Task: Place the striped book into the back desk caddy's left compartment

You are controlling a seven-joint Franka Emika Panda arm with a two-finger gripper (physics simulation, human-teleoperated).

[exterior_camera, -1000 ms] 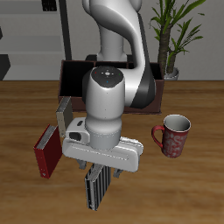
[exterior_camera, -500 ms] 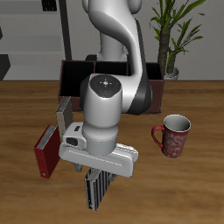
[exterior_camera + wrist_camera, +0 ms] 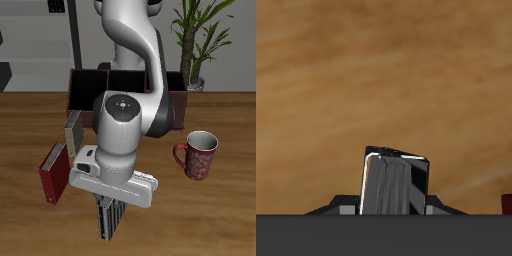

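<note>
The striped book (image 3: 107, 224) stands upright on the table near its front edge, black and pale grey stripes showing. My gripper (image 3: 110, 207) hangs straight over it, open, its fingers down on either side of the book's top. The wrist view shows the book (image 3: 394, 183) close up between the two dark fingers (image 3: 343, 208). The back desk caddy (image 3: 84, 88), a low dark maroon box, sits far back behind the arm. The arm hides the middle of the caddy, but its left compartment can be made out.
A dark red book (image 3: 52, 170) and a plain grey book (image 3: 72, 131) stand beside the arm. A red patterned mug (image 3: 198, 153) sits on the other side. A potted plant (image 3: 196, 45) stands by the caddy's end.
The gripper has come down over the striped book, covering more of its top. The book itself has not moved.
</note>
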